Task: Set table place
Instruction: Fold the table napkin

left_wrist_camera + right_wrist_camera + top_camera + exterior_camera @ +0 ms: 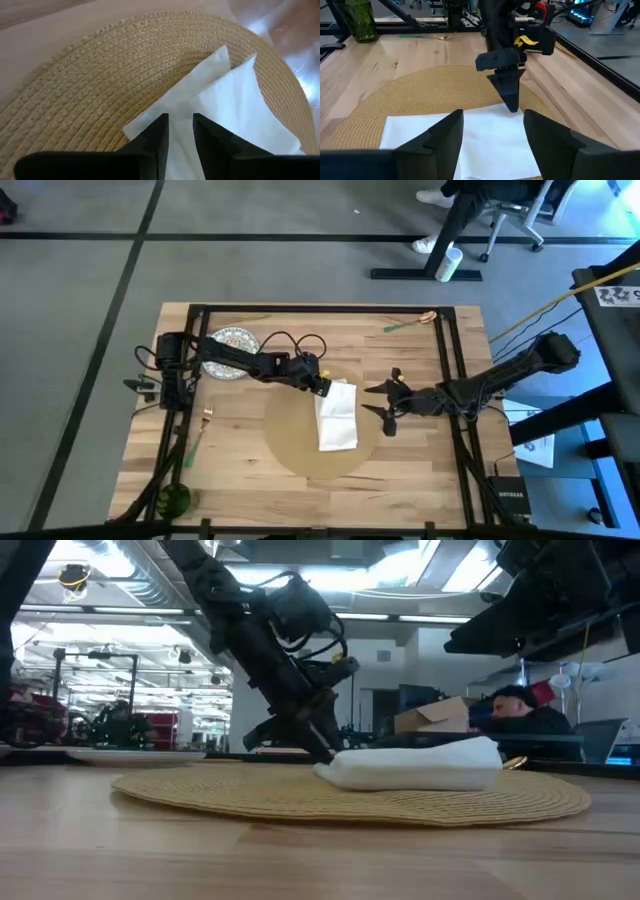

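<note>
**Left hand at the napkin's corner**

The left hand [324,385] sat with fingers nearly together, tips at the far corner of the white napkin [337,416]. The napkin lay on the round tan placemat [290,445] at the bench's [250,470] middle. The right hand [385,405] hovered just beside the napkin, fingers apart.
</note>
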`<act>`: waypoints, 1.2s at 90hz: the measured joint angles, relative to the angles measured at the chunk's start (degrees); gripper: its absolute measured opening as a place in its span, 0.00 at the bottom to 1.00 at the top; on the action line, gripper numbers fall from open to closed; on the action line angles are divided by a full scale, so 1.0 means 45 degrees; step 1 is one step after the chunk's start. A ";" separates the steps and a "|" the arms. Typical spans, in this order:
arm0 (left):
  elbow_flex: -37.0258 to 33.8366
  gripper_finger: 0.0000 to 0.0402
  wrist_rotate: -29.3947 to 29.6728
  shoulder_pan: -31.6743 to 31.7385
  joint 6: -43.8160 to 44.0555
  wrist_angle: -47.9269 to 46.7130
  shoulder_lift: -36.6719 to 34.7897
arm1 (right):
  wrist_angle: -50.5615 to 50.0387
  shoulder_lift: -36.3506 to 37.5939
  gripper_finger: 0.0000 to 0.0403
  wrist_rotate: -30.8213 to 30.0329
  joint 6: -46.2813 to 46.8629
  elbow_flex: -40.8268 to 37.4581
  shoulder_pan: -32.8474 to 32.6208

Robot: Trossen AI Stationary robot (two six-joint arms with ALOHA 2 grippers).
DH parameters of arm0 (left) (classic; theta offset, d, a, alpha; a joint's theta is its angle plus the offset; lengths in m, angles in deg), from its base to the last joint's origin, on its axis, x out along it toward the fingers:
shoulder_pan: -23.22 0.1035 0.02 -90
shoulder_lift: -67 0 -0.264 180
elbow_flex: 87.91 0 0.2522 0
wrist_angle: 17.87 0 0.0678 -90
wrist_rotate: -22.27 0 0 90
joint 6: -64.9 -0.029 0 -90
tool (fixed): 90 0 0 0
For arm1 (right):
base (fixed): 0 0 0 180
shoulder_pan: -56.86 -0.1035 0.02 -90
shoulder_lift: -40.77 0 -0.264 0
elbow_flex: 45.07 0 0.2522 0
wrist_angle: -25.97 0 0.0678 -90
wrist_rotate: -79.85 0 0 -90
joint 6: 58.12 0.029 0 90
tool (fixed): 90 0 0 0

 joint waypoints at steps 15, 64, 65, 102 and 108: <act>0.0000 0.18 0.0000 0.0000 -0.0015 0.0029 0.0000 | 0.0000 0.0000 0.48 0.0000 0.0000 0.0000 -0.0003; 0.0000 0.18 -0.0115 0.0000 -0.0384 0.0741 0.0000 | 0.0005 0.0000 0.48 0.0000 0.0000 0.0000 0.0001; 0.0000 0.18 -0.0131 0.0000 -0.0381 0.0749 0.0000 | 0.0005 0.0000 0.48 0.0000 0.0000 0.0000 0.0001; 0.0000 0.18 -0.0161 -0.0005 -0.0224 0.0659 0.0517 | 0.0005 0.0000 0.48 0.0000 0.0000 0.0000 -0.0002; 0.0000 0.18 -0.0155 -0.0005 -0.0201 0.0719 0.0583 | 0.0005 0.0000 0.48 0.0000 0.0000 0.0000 0.0000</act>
